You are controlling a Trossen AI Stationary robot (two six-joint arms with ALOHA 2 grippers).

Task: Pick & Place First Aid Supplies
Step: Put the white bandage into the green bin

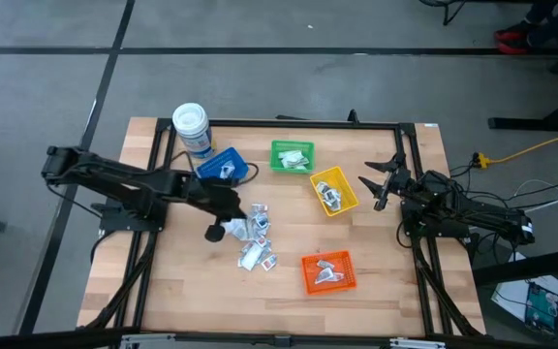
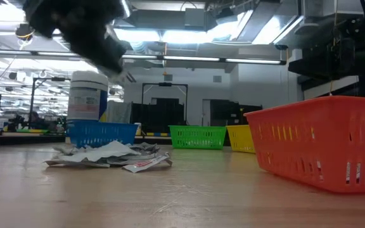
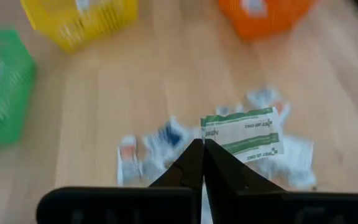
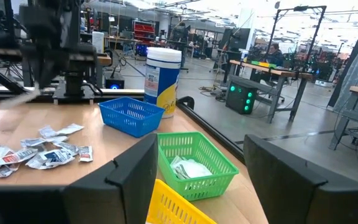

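Holding one packet by its edge in the left gripper, fingers clenched tight on it, well above the pile near the middle of the table. Looks like the lift part of a pick, with the drop into a bin to come. Only a thin edge pinched here, so go slow and smooth, with no quick swings that could shake it loose. Do not loosen the fingers until right over a bin. Four bins to pick from: blue just beside the jar, green at the far edge, yellow to the right of the pile, orange at the near edge. Packets already in each one. Cannot tell from here which bin fits this green and tan packet, so check what lies inside and match it. Come in from above the rim, not from the side, so as not to push a light bin away. Get low inside the walls, then let go, so the flat packet does not flutter out. Mind the right gripper, fingers spread wide with nothing in them, waiting just beside the yellow bin on the right of the table. Stay well apart from it if going that way.
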